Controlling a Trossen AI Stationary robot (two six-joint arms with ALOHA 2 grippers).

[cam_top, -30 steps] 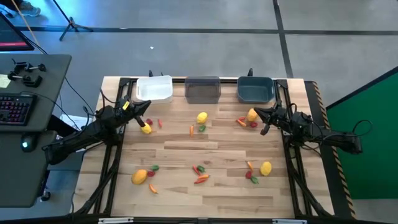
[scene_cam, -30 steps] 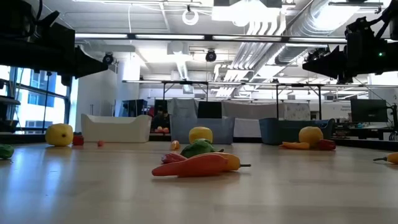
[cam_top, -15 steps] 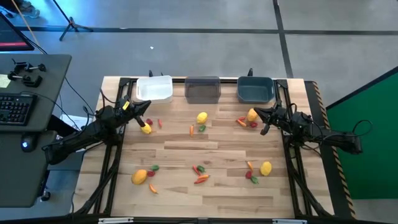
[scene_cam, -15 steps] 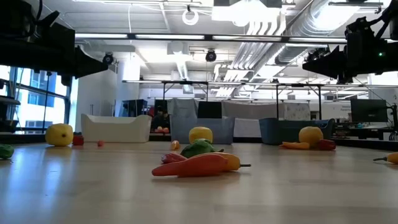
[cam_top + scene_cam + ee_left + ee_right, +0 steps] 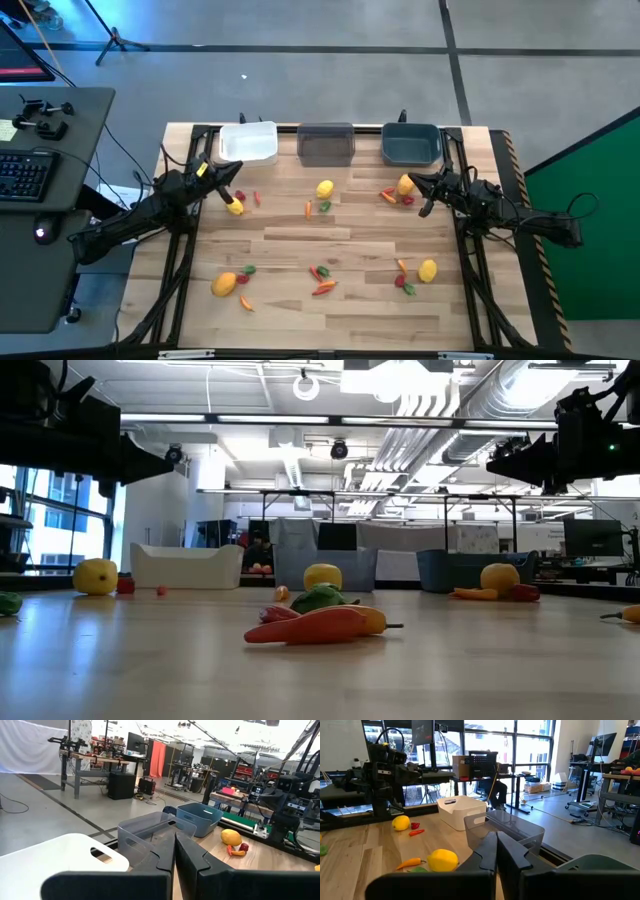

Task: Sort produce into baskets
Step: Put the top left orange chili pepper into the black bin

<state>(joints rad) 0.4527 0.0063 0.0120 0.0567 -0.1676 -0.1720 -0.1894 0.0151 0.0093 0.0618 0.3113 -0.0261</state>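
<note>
Three baskets stand in a row along the far edge: white (image 5: 248, 143), translucent grey (image 5: 326, 144) and teal (image 5: 411, 145). The produce lies scattered on the wooden table. One yellow fruit (image 5: 234, 207) lies by my left gripper, another (image 5: 325, 188) at centre, and a third (image 5: 405, 184) lies with red and orange pieces (image 5: 390, 196) by my right gripper. More pieces lie toward the near edge (image 5: 224, 284) (image 5: 322, 287) (image 5: 428, 270). My left gripper (image 5: 237, 177) (image 5: 175, 852) hovers shut above the table near the white basket. My right gripper (image 5: 414, 180) (image 5: 496, 852) hovers shut near the teal basket. Both hold nothing.
A dark frame of rails (image 5: 180, 270) (image 5: 478, 280) runs along the table's left and right sides under the arms. A desk with a keyboard (image 5: 25, 175) stands off the table's left. The table's middle strip (image 5: 320, 240) between the produce clusters is bare wood.
</note>
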